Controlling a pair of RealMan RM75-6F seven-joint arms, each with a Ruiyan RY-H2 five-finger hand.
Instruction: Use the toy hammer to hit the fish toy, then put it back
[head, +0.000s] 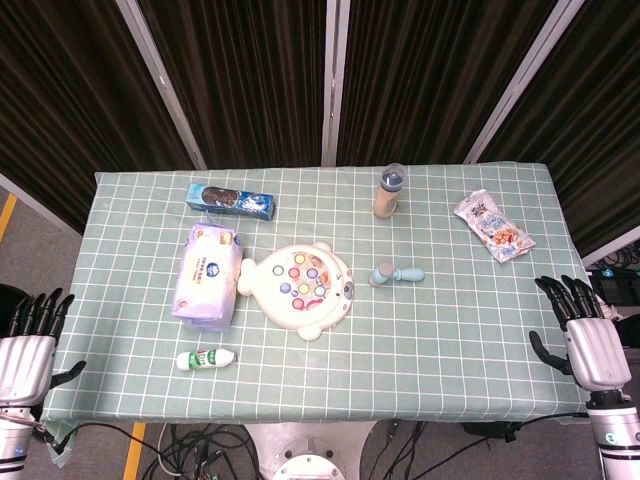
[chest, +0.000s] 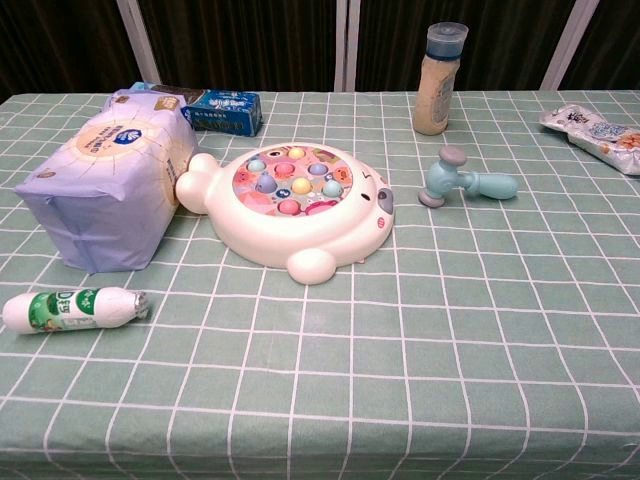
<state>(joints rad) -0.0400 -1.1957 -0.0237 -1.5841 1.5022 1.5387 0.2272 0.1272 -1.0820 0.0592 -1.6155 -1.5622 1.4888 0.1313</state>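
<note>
Nothing grabbed yet, so I'd bring my right hand, empty with fingers spread at the table's right edge, in over the toy hammer and wrap the handle, not the head. Hammer lies flat just right of the fish toy, well apart from those fingers; left hand is also empty, fingers apart, off the left edge.

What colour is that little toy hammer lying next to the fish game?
The toy hammer is light blue with grey ends on its head, clearest in the chest view.
</note>
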